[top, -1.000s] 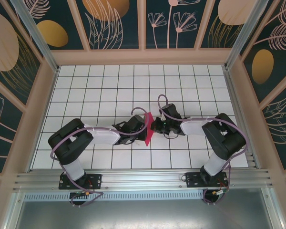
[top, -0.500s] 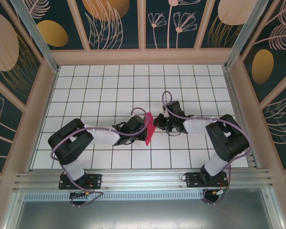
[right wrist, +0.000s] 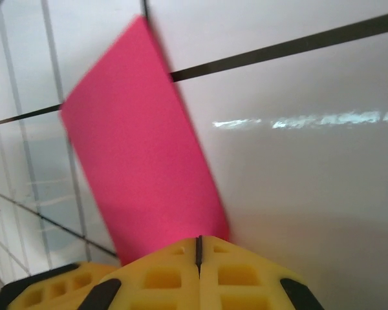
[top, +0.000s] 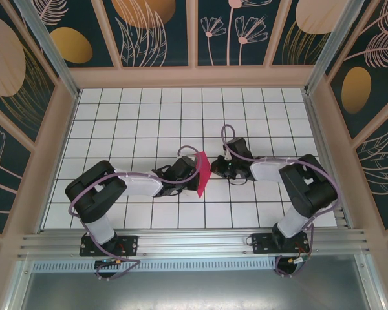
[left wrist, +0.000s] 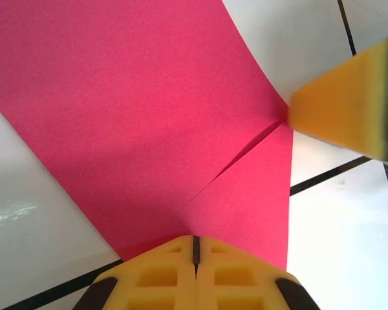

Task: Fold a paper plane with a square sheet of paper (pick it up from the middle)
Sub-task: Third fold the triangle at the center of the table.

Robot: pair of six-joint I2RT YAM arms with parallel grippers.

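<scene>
One white tiled surface lies under me. Over its middle the square sheet of paper lies flat, partly folded, with its long axis running near to far. My left fingers are clamped shut on its left side. My right fingers, also closed, pinch the opposite edge where the crease ends. Both sit equally near for the next fold.
</scene>
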